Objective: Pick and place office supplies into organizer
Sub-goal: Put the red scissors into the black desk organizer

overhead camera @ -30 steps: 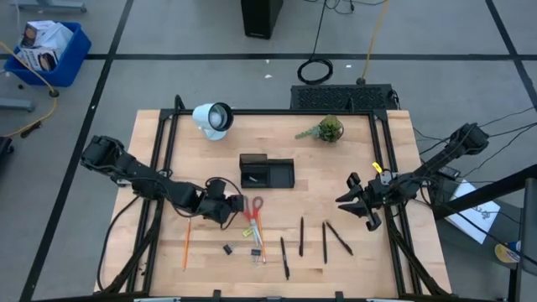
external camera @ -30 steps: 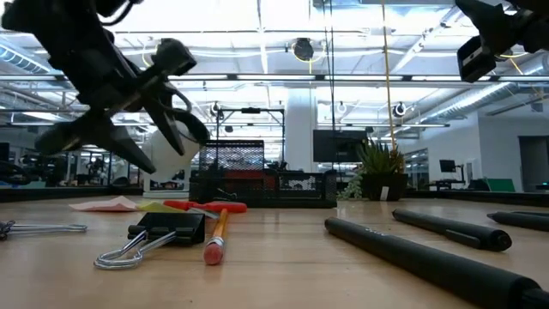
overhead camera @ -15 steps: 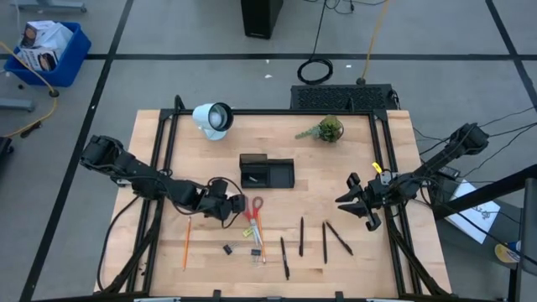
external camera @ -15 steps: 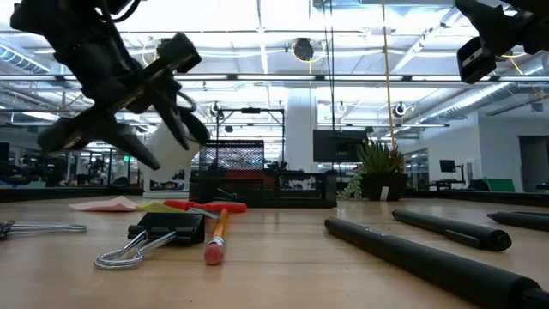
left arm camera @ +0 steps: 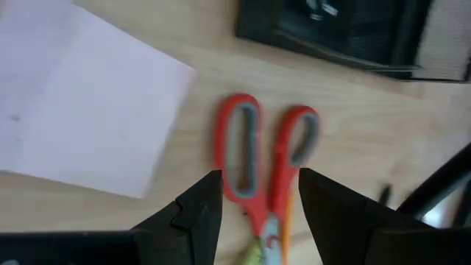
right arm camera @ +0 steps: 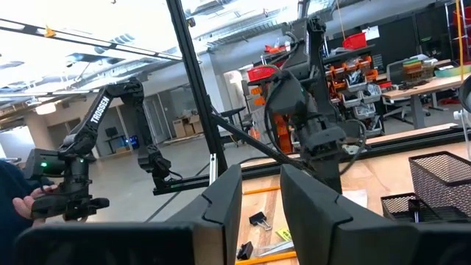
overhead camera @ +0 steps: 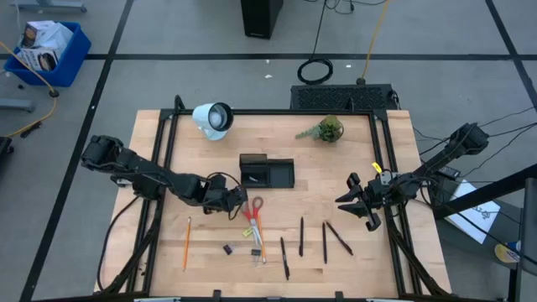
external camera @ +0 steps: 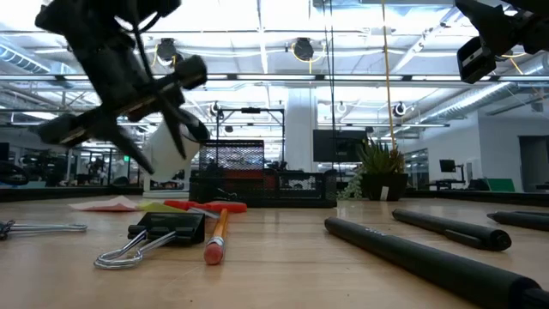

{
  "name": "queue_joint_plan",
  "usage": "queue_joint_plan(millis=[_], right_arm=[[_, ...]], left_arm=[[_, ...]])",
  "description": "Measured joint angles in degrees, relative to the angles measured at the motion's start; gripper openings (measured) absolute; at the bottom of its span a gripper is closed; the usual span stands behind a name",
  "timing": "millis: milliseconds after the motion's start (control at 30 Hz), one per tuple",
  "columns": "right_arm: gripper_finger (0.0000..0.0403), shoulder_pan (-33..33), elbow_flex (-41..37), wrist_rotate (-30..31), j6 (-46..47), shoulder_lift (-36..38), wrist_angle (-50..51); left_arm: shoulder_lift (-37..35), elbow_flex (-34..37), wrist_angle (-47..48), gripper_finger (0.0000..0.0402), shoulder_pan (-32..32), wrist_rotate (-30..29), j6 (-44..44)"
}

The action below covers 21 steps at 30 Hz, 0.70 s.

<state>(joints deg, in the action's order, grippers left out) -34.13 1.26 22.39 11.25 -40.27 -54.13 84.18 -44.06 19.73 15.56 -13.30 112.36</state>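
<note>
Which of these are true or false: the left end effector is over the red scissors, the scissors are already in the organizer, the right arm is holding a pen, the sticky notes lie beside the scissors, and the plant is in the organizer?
1. The left end effector hangs above the red-handled scissors, fingers apart. True.
2. The scissors are inside the organizer. False: they lie on the table in front of it.
3. The right end effector holds a pen. False: it holds nothing; the black pens lie on the table.
4. The pink sticky-note pad lies beside the scissor handles. True.
5. The small green plant stands in the organizer. False: it stands apart, near the table's far edge.
</note>
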Motion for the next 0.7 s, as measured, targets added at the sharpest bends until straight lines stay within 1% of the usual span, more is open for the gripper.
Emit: queue_joint_plan(millis=[133,233,300,333,400,467,533,700], right_arm=[[0.0089,0.0,0.0,0.0,0.0,0.0,0.0],[0.0089,0.0,0.0,0.0,0.0,0.0,0.1],[0.0089,0.0,0.0,0.0,0.0,0.0,0.2],[0.0089,0.0,0.0,0.0,0.0,0.0,0.1],[0.0089,0.0,0.0,0.0,0.0,0.0,0.1],[0.0089,0.0,0.0,0.0,0.0,0.0,0.2],[0.0089,0.0,0.0,0.0,0.0,0.0,0.2],[0.0089,0.0,0.0,0.0,0.0,0.0,0.4]], left_arm=[[3.5,-4.1,4.7,0.0184,0.0,-0.3,0.5],[8.9,-9.1,10.4,0.0184,-0.1,3.4,0.9],[11.5,-13.0,16.3,0.0184,-0.4,6.2,-0.2],[12.1,-14.7,18.8,0.0184,-0.5,6.7,0.1],[12.9,-17.2,22.4,0.0184,-0.3,5.8,0.9],[13.2,-18.1,23.5,0.0184,0.0,3.9,0.6],[13.1,-18.3,22.6,0.0184,0.1,2.8,-0.3],[13.4,-17.8,22.1,0.0184,-0.6,2.2,0.7]])
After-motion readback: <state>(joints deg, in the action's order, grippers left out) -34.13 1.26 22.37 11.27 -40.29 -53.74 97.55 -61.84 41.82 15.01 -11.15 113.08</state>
